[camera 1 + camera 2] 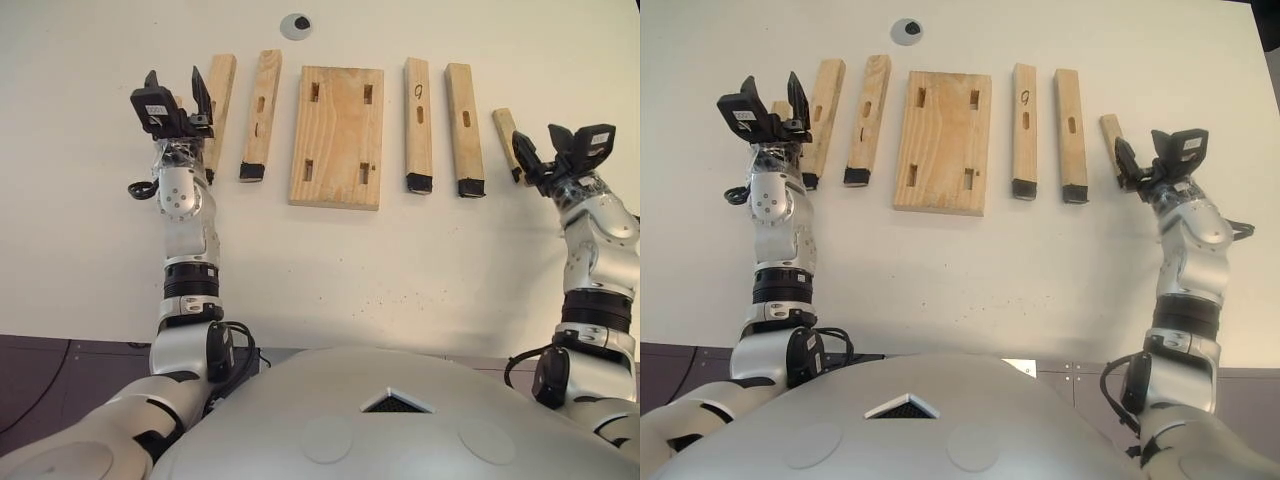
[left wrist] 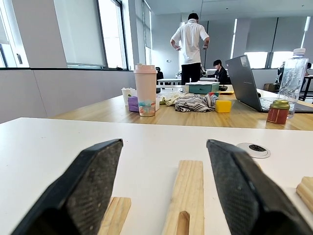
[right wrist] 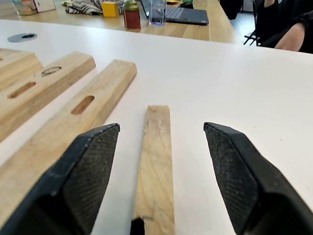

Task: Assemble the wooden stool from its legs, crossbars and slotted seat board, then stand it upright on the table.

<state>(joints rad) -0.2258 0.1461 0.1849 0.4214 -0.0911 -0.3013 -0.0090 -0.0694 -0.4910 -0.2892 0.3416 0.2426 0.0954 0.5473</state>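
**Two Open Claws: Mis-Grip Hazard**

Parts lie flat and unassembled, flanking the slotted seat board (image 1: 337, 137). Left of it, the left claw (image 1: 175, 84) gapes over the outermost leg (image 2: 187, 196). Right of it, the right claw (image 1: 538, 142) gapes astride a short crossbar (image 3: 155, 161). Off-centre closing may clip neighbouring wood, skewing pieces.

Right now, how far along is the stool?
Nothing is joined yet: the seat board and four legs lie flat and apart on the table. Nothing is in hand either; the right gripper is open over a crossbar, the left gripper open over the leftmost leg. All assembly and standing it upright are left.
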